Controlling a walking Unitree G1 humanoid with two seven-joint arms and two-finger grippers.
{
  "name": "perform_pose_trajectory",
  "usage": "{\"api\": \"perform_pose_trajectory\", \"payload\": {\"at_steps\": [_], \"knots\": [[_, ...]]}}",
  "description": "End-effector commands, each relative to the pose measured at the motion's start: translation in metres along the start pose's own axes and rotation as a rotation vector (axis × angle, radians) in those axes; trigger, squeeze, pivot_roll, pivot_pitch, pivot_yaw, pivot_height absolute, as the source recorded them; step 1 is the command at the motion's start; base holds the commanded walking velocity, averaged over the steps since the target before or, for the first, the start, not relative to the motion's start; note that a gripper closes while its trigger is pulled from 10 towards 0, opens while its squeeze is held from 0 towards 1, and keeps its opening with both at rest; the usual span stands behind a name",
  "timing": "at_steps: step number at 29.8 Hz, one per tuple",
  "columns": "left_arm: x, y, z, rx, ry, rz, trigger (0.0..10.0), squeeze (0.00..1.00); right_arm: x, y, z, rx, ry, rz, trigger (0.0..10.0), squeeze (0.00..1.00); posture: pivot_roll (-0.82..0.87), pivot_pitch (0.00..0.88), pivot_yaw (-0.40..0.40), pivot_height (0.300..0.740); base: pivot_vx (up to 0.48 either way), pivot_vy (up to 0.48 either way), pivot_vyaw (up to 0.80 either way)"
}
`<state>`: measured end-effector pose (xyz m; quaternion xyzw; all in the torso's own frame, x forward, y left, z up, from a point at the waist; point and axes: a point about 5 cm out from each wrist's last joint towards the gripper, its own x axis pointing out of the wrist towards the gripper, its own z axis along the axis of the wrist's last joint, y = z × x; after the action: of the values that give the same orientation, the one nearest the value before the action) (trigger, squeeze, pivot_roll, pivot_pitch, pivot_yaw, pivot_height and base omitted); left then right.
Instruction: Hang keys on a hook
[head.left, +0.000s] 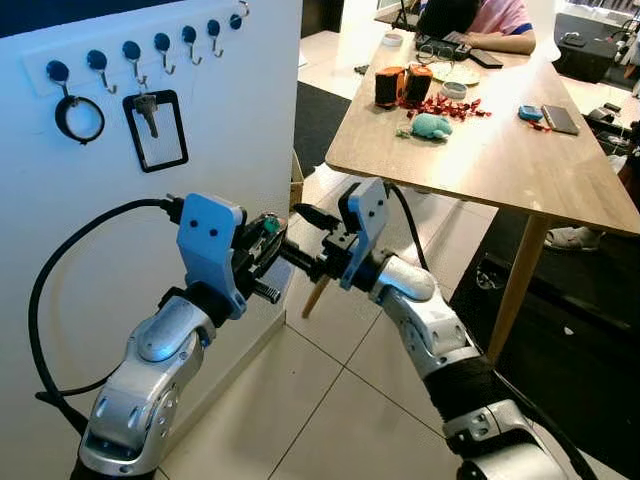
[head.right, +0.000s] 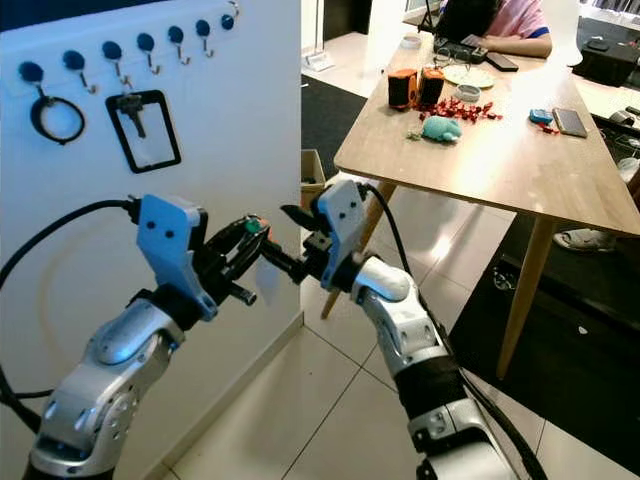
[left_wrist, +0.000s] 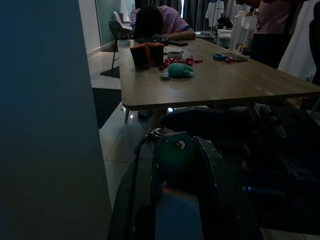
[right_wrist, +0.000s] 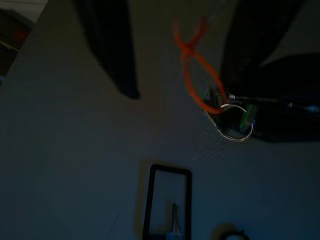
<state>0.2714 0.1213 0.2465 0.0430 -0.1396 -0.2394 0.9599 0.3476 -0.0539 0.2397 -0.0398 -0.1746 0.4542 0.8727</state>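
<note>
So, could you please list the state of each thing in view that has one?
Green-tagged keys: held in the left pincer, not yet hung.
Right pincer: open, close beside the keys.
Black ring: hanging on the first hook.
Black rectangular frame with key: hanging on the third hook.
Remaining hooks: free.
Person at the wooden table: head down.

Both silver arms are raised in front of the robot, bent at the elbows, wrists angled inward. The left gripper (head.left: 268, 243) and right gripper (head.left: 305, 235) meet tip to tip, left fingers closed, right fingers spread.
</note>
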Motion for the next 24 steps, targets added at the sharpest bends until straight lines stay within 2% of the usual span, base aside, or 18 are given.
{"api": "perform_pose_trajectory", "payload": {"at_steps": [1, 10, 11, 13, 14, 24], "knots": [[-0.0023, -0.0038, -0.0029, -0.005, 0.008, -0.003, 10.0, 0.00, 0.0007, -0.0011, 0.0007, 0.000, -0.018, -0.004, 0.0, 0.00, 0.18, 0.184, -0.055, 0.740, 0.000, 0.000, 0.00], [-0.0026, -0.0041, -0.0037, -0.007, 0.014, -0.003, 10.0, 0.00, 0.0041, 0.0018, 0.0006, 0.007, -0.032, 0.004, 0.0, 0.00, 0.18, 0.186, -0.054, 0.740, 0.000, 0.000, 0.00], [-0.0024, -0.0044, -0.0040, -0.007, 0.015, -0.003, 10.0, 0.00, 0.0040, 0.0022, 0.0000, 0.008, -0.032, 0.005, 4.3, 0.00, 0.18, 0.186, -0.052, 0.740, 0.000, 0.000, 0.00], [-0.0022, -0.0045, -0.0041, -0.007, 0.016, -0.003, 10.0, 0.00, 0.0040, 0.0025, -0.0004, 0.008, -0.031, 0.005, 4.3, 0.00, 0.18, 0.186, -0.052, 0.740, 0.000, 0.000, 0.00], [-0.0021, -0.0046, -0.0043, -0.006, 0.017, -0.003, 10.0, 0.00, 0.0039, 0.0029, -0.0013, 0.010, -0.029, 0.004, 10.0, 0.00, 0.18, 0.186, -0.052, 0.740, 0.000, 0.000, 0.00], [-0.0009, -0.0037, -0.0042, 0.015, 0.022, 0.009, 10.0, 0.00, 0.0022, 0.0077, -0.0067, 0.019, -0.021, 0.002, 10.0, 0.00, 0.18, 0.189, -0.050, 0.740, 0.000, 0.000, 0.00]]}}
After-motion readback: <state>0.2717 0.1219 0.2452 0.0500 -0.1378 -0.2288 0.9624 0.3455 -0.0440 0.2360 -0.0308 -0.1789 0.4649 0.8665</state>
